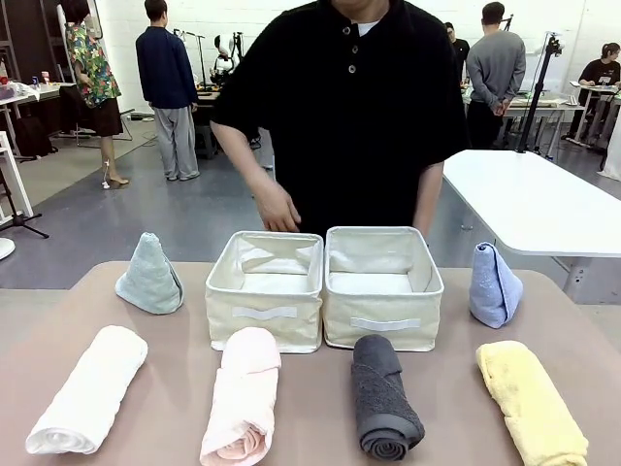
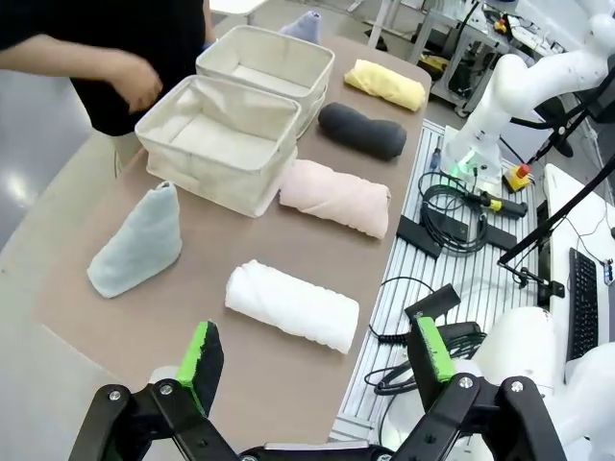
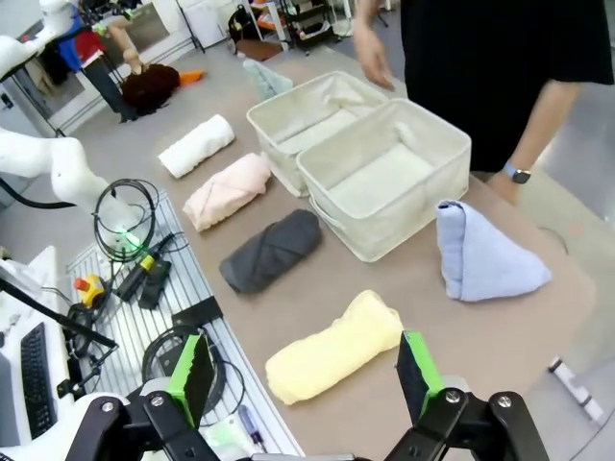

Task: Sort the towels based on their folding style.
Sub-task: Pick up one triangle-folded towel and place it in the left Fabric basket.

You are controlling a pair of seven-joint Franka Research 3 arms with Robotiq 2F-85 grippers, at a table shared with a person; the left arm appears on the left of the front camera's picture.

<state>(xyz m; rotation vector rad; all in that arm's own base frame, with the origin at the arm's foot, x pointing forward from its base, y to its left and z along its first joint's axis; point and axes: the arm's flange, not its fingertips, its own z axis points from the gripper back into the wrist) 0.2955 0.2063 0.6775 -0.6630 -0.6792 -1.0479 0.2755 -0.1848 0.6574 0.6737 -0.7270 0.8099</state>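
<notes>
Hanging wide open and empty, the left gripper (image 2: 315,328) has the white towel (image 2: 291,305) just beyond its fingers (image 2: 202,360). The right gripper (image 3: 305,338) is wide open too, with the yellow towel (image 3: 333,351) beyond its 2 fingers (image 3: 192,376).

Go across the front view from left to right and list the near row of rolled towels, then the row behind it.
Near row: white towel → pink towel → dark grey towel → yellow towel. Row behind: sage-green cone towel → left bin → right bin → light-blue cone towel.

The front view's bottom edge crops the yellow towel (image 1: 532,403).
</notes>
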